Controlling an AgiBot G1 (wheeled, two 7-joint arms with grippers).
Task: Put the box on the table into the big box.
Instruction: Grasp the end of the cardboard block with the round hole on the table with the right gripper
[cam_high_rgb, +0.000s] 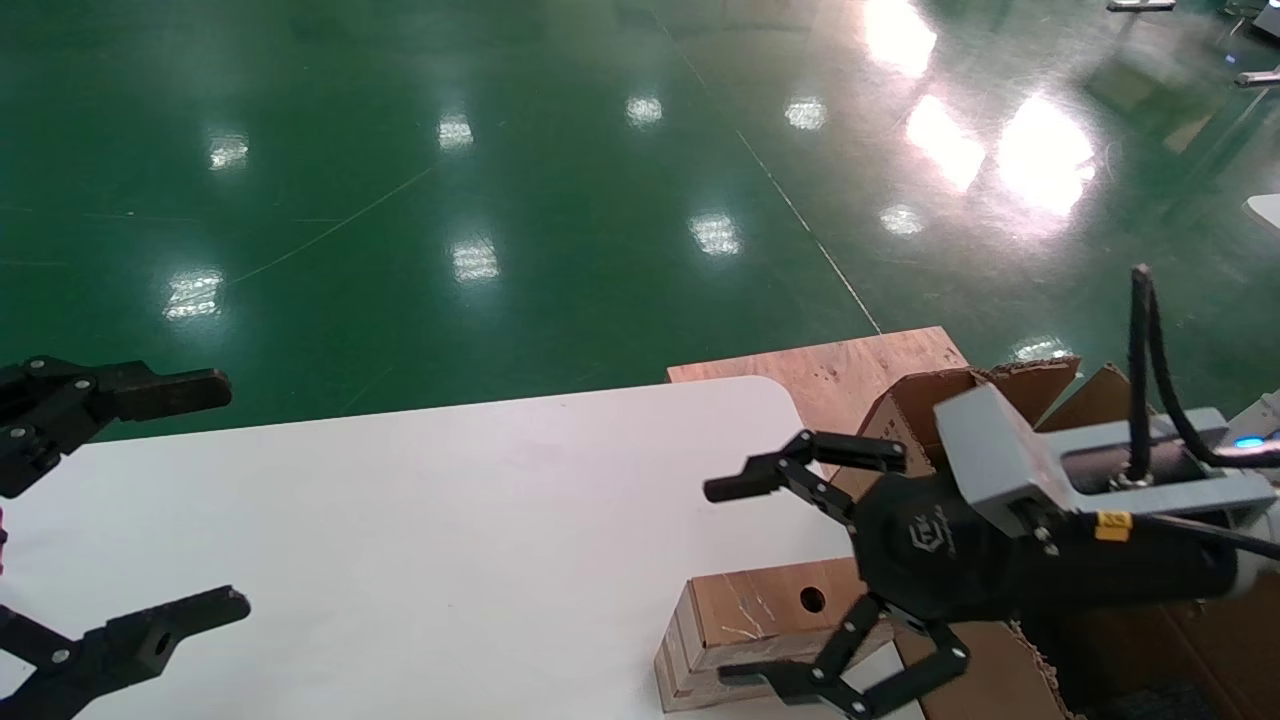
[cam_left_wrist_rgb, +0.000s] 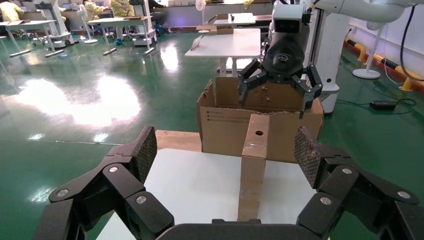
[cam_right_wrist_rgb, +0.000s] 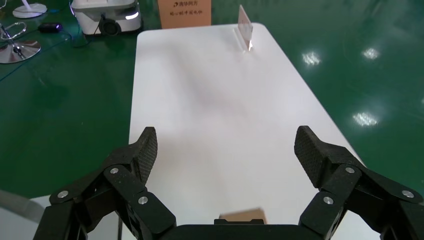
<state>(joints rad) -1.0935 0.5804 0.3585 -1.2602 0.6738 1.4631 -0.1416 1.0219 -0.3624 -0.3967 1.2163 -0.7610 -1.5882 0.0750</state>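
Right end effector (cam_high_rgb: 745, 580) above the box (cam_high_rgb: 750, 625)
Its fingers spread apart, gripping nothing; box lies on the surface (cam_high_rgb: 450, 540) beside the big box (cam_left_wrist_rgb: 225, 125); left end effector (cam_high_rgb: 215, 495) parked, apart.

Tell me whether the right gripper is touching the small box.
Apart. The left wrist view shows the right gripper hanging open above the box, with the big box visible in the gap between them.

A: How many boxes?
B: At least three: one small box (cam_high_rgb: 745, 612), one big box (cam_high_rgb: 985, 400) and one printed carton beyond the table.
A: Tables?
B: Several tables (cam_high_rgb: 450, 520) and one plywood board (cam_high_rgb: 840, 365).
A: Grippers?
B: Two: left gripper (cam_high_rgb: 190, 500), right gripper (cam_high_rgb: 735, 580).
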